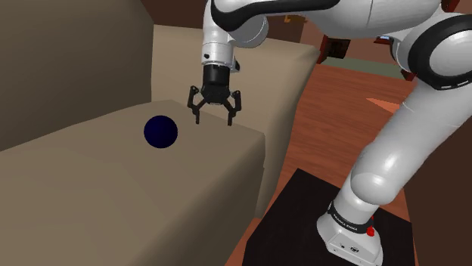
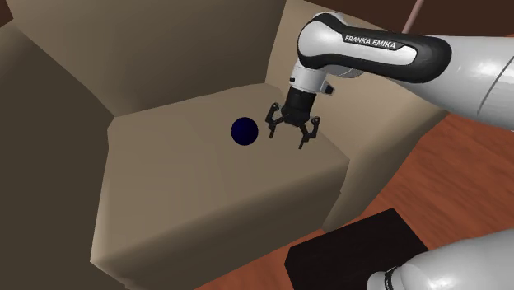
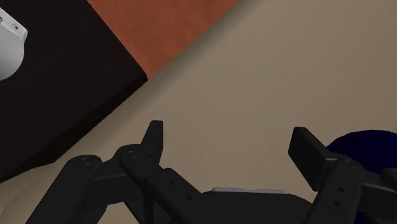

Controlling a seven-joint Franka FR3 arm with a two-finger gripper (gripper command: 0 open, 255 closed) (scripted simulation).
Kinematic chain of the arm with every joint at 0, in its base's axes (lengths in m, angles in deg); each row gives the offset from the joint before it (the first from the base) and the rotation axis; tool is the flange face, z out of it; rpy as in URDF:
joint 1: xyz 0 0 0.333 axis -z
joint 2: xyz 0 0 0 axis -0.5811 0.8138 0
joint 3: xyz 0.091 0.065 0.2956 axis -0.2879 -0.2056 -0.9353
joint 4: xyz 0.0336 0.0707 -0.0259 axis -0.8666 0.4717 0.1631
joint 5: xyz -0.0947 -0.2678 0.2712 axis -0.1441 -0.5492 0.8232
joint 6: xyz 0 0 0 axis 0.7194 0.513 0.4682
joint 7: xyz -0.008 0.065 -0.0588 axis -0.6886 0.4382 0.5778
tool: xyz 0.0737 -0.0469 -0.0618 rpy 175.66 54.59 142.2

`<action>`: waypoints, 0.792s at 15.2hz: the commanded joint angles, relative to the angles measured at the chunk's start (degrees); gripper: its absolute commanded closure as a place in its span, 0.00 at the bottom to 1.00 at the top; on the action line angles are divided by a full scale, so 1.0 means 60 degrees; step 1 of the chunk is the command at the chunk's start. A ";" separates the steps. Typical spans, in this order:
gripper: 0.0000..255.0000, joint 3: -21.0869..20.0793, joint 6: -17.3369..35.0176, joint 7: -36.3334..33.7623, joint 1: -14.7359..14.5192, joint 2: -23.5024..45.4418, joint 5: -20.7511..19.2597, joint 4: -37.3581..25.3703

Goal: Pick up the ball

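Black gripper point(image 1: 213, 119) of mine is hanging over the beige seat point(image 1: 113, 189), fingers spread; the dark blue ball point(image 1: 160, 132) is sitting just beside it.

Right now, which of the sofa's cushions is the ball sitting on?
The flat seat cushion, below the open claw: the dark blue ball rests on its top, while the back cushions stand upright behind it.

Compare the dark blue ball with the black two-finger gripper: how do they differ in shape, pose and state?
The dark blue ball is round; the black two-finger gripper is angular, fingers open. The ball rests on the beige seat; the gripper hangs over it, beside the ball, empty. Both are dark.
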 commanded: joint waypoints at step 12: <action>0.00 0.0110 0.0940 -0.4981 -0.0123 0.4190 0.1765 -0.3399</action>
